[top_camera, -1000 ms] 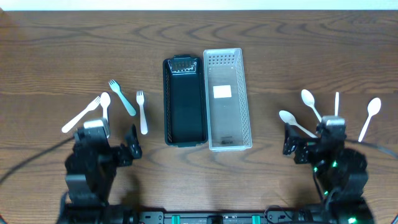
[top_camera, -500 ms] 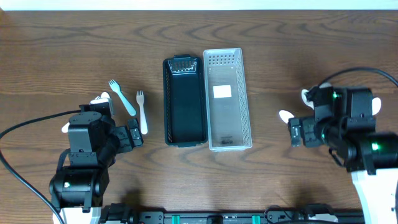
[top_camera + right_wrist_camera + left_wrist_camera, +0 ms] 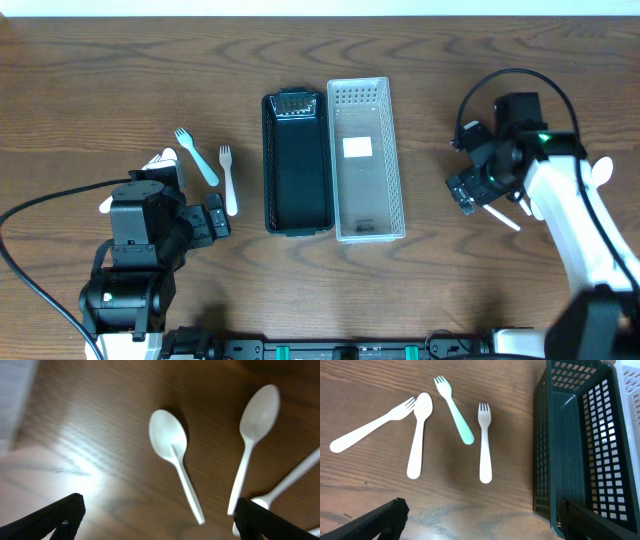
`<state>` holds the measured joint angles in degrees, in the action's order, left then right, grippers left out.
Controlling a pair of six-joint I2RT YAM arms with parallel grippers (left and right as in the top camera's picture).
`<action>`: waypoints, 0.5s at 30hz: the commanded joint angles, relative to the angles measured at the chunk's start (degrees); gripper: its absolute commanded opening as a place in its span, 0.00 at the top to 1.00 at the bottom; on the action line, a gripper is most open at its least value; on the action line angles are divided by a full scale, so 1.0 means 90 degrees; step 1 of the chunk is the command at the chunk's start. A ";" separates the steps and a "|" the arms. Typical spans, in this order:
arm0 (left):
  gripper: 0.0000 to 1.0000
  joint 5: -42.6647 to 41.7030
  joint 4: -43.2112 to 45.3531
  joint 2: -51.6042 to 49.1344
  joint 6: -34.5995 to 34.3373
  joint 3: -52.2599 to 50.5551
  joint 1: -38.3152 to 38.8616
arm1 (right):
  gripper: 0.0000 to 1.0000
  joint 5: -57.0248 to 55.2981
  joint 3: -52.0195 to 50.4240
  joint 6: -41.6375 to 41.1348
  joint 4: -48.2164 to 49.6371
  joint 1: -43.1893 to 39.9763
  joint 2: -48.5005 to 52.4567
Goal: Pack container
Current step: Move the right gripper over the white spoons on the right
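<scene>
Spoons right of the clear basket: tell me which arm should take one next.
Right. The right gripper hangs open directly over those spoons; the left gripper is far off by the forks.

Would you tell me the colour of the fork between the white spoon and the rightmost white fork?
A pale mint-green plastic fork, clearest in the left wrist view.

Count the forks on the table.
3, all left of the dark basket: a far-left white fork beside a white spoon, a teal fork in the middle, a second white fork nearest the basket. The right arm may hide others.
</scene>
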<state>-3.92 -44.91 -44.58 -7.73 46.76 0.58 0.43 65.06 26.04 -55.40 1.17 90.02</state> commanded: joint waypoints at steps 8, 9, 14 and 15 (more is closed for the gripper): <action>0.02 0.0005 -0.0007 0.0012 -0.0058 0.0151 -0.0022 | 0.04 -0.0022 0.0068 0.0209 0.0410 -0.0294 0.1406; 0.02 0.0005 -0.0007 0.0012 -0.0058 0.0153 -0.0022 | 0.04 -0.0022 0.0068 0.0209 0.0420 -0.0294 0.1489; 0.02 0.0005 -0.0007 0.0012 -0.0058 0.0151 -0.0022 | 0.04 -0.0039 0.0068 0.0209 0.0423 -0.0296 0.1960; 0.02 0.0005 -0.0010 0.0012 -0.0058 0.0151 -0.0022 | 0.04 -0.0063 0.0068 0.0211 0.0423 -0.0296 0.2035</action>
<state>-3.92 -44.88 -44.58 -7.73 46.76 0.58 0.23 65.06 27.31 -51.62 -1.06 106.48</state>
